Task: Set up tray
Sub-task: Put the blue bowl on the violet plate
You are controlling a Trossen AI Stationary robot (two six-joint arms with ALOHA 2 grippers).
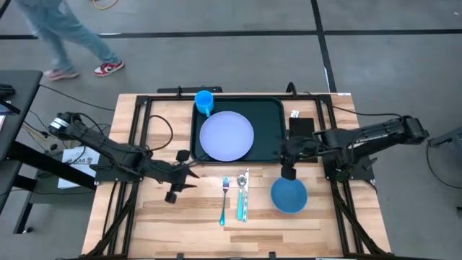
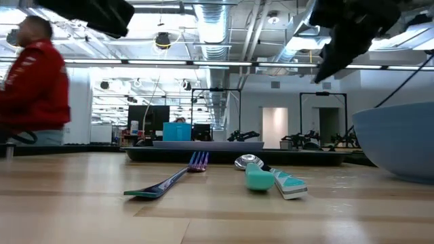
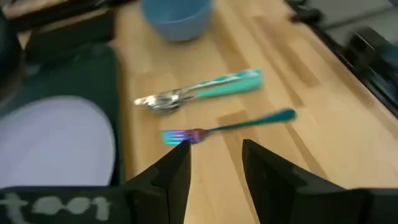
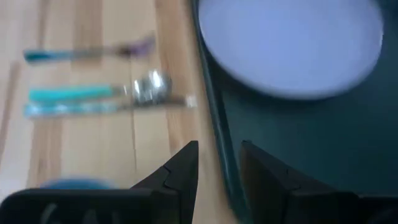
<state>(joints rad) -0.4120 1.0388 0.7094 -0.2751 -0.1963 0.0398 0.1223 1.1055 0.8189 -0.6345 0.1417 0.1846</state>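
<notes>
The dark green tray [image 1: 271, 130] lies at the table's far middle. A lavender plate [image 1: 227, 136] rests flat in it, and a blue cup [image 1: 204, 101] stands at its far left corner. On the wood near the tray lie a fork [image 1: 224, 198], a spoon and knife [image 1: 243, 193], and a blue bowl [image 1: 289, 195]. My left gripper [image 1: 189, 173] is open, left of the fork [image 3: 230, 127] and above the table. My right gripper [image 1: 287, 165] is open over the tray's near right corner, with the tray's edge [image 4: 214, 134] below its fingers.
A smaller flat black rectangle [image 1: 301, 126] lies right of the tray. A person [image 1: 65, 36] walks on the floor beyond the far left corner and shows in red in the low view [image 2: 34, 74]. Bare wood lies along the near edge [image 1: 188, 217].
</notes>
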